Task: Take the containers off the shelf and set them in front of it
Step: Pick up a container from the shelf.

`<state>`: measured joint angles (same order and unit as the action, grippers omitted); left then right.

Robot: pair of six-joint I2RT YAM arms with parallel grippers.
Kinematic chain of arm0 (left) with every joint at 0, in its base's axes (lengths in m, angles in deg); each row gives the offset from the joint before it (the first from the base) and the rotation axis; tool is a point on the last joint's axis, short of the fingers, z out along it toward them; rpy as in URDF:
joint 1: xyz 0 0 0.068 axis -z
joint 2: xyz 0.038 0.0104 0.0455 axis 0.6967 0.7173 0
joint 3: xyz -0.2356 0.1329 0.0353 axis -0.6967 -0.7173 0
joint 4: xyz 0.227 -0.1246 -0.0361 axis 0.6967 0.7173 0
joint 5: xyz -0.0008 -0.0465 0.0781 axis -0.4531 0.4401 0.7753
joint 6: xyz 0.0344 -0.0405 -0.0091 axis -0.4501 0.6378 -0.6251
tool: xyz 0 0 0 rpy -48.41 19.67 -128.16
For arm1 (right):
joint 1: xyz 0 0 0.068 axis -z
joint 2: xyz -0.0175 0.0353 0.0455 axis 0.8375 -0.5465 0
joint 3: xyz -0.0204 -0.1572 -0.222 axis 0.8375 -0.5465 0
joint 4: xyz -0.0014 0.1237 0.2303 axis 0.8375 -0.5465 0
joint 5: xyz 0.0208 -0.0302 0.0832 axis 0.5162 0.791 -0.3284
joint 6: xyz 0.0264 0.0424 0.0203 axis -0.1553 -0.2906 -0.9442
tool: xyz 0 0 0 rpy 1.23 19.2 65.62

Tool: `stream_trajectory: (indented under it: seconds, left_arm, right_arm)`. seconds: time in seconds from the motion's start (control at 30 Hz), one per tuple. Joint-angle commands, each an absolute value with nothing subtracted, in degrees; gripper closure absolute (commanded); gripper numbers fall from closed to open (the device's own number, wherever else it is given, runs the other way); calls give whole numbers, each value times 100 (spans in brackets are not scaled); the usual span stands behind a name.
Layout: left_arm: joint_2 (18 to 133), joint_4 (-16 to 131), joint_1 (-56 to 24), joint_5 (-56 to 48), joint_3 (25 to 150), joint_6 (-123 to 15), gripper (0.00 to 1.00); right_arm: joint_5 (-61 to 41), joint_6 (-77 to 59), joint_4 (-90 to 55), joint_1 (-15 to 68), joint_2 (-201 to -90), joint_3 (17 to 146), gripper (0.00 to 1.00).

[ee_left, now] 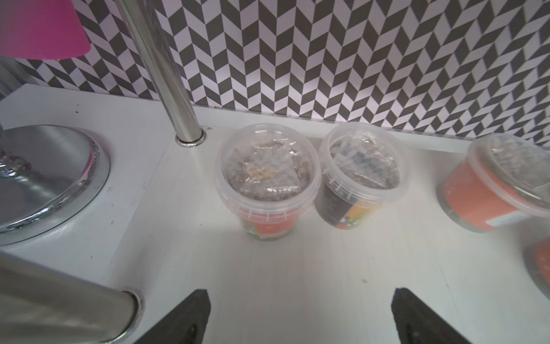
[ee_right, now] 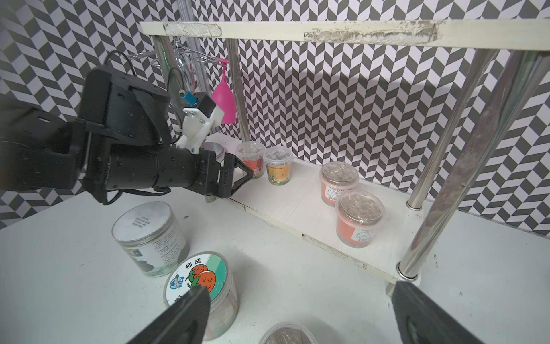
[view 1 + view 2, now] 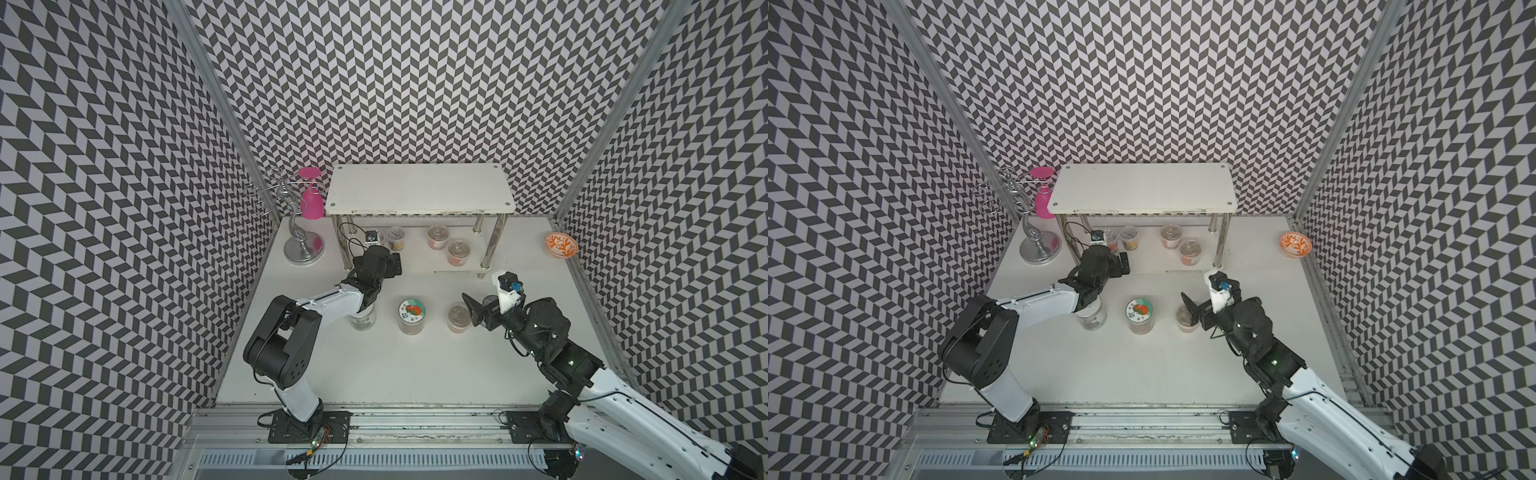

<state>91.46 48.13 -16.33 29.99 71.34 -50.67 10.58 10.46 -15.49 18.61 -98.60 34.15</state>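
The white shelf (image 3: 419, 187) has a bare top tier. Its lower board (image 2: 297, 205) carries two cups at the left end (image 1: 265, 181) (image 1: 360, 172) and two orange cups further right (image 3: 437, 236) (image 3: 458, 252). My left gripper (image 1: 300, 297) is open at the board's left front edge, facing the left pair with nothing between its fingers. On the table in front stand a silver-lidded jar (image 2: 148, 235), half under my left arm in both top views, a persimmon-lidded jar (image 3: 411, 316) and a cup (image 3: 458, 318). My right gripper (image 2: 300, 297) hangs open just above and right of that cup.
A pink goblet (image 3: 311, 199) hangs upside down on a silver wire stand (image 3: 303, 247) left of the shelf. An orange-and-white bowl (image 3: 561, 246) sits at the far right. Chrome shelf legs (image 1: 160, 68) (image 1: 59, 303) stand close to my left gripper.
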Motion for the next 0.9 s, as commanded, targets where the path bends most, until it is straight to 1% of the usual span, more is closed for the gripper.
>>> stream_trajectory:
  seconds: [0.0,0.13,0.5,0.87]
  left_arm:
    - [9423,4557,-1781,3224,7507,-5092,0]
    - [9770,4731,-1980,2978,7876,-5199,0]
    - [10339,4964,-2161,2674,8464,-5497,0]
    - [10667,5016,-2228,2690,8870,-5603,0]
  right_arm:
    - [1144,1117,-1213,1962,-9848,3547,0]
    - [1080,1152,-1204,2124,-9827,3558,0]
    - [689,1068,-1091,2630,-9825,3519,0]
    - [449,945,-1054,2964,-9777,3460,0]
